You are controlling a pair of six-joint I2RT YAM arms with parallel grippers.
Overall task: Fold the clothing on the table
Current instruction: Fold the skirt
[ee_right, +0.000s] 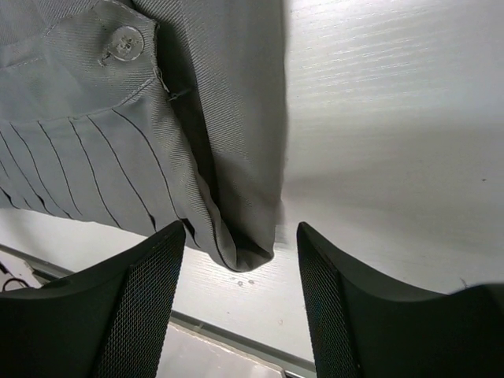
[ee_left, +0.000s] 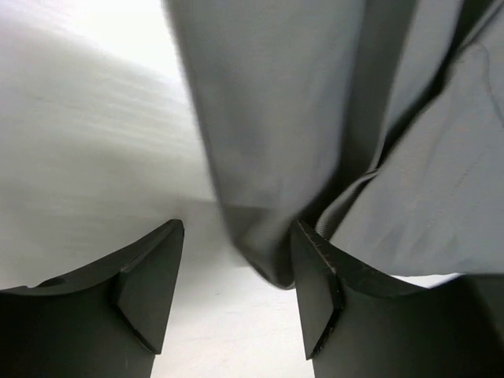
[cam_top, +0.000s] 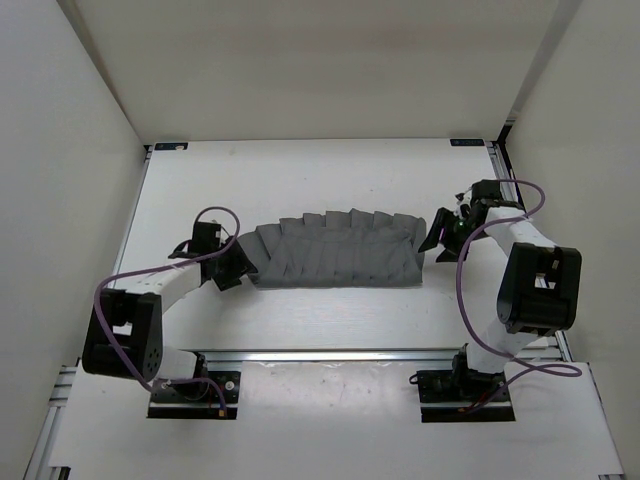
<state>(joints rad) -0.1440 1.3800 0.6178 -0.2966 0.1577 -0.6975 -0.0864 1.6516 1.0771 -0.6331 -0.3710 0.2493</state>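
While both pairs of jaws stand apart and grip nothing, one corner of the clothing (cam_top: 340, 255) lies between those of the left gripper (ee_left: 238, 230) and another between those of the right gripper (ee_right: 240, 230). The grey pleated garment lies mid-tabletop (cam_top: 300, 180), its long axis running left to right, with a button (ee_right: 124, 43) at its right end. Its underside is hidden, and the left wrist view is blurred.
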